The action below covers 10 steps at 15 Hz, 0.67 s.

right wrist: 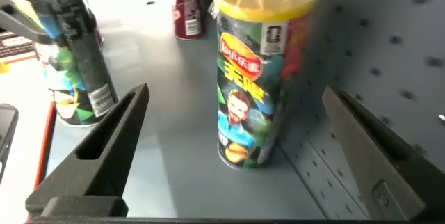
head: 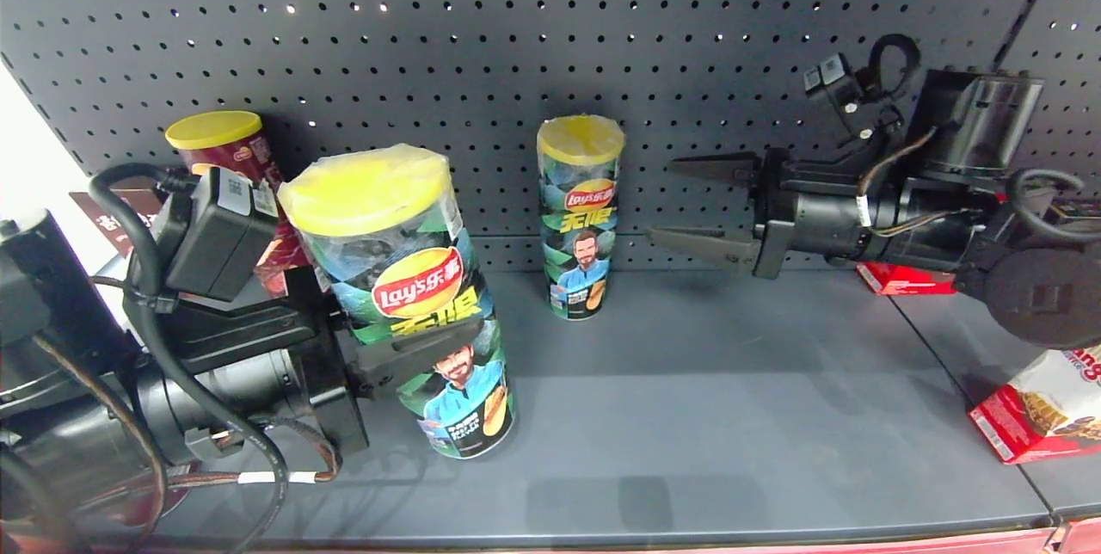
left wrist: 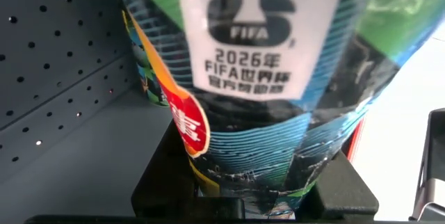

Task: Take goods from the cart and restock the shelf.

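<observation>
— What stands at the back?
— A dark grey pegboard (head: 482, 38), its holes in even rows.
— And at the far left?
— A maroon can (head: 225, 145) with a yellow lid, upright against the pegboard.
— On the right?
— A red box (head: 903, 279) lies flat at the back. Nearer the front, well apart from it, a red snack pack (head: 1045, 408) lies tilted.

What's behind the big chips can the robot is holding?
A dark red can with a yellow lid, by the pegboard wall. The chips can and the camera on the left gripper cover its lower half.
</observation>
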{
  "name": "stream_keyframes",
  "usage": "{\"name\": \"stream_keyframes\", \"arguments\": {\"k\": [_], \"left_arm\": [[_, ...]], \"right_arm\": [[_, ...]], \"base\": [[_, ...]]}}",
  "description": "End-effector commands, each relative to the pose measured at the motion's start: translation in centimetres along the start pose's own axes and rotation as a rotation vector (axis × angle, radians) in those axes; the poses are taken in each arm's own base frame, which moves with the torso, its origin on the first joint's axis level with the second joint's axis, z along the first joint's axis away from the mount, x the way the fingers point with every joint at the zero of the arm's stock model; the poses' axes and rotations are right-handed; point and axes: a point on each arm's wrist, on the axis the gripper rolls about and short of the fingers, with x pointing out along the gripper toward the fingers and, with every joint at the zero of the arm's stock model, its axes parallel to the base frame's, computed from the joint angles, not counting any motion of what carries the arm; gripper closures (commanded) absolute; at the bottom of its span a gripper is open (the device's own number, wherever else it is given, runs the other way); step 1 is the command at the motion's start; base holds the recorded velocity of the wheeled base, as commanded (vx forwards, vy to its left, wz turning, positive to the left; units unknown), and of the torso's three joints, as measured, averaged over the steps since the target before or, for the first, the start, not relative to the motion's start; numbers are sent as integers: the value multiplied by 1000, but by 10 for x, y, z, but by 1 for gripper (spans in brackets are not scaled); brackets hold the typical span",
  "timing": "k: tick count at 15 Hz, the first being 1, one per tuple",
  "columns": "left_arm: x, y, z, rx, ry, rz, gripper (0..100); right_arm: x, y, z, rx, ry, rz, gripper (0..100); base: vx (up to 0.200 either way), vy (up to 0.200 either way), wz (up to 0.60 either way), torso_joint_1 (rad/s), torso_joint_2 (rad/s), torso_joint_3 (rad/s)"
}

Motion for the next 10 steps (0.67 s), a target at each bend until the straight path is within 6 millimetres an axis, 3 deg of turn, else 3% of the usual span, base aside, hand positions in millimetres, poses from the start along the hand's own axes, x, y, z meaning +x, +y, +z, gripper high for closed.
{"name": "stream_keyframes", "arguments": {"k": [1, 10], "left_arm": [[0, 0, 0, 1, -1, 1, 100], [0, 1, 3, 5, -9, 3, 100]], "right_arm": [[15, -9, -17, 22, 15, 25, 0], [41, -15, -48, 53, 37, 57, 0]], "base": [[0, 0, 0, 0, 0, 0], [0, 0, 0, 0, 0, 0]]}}
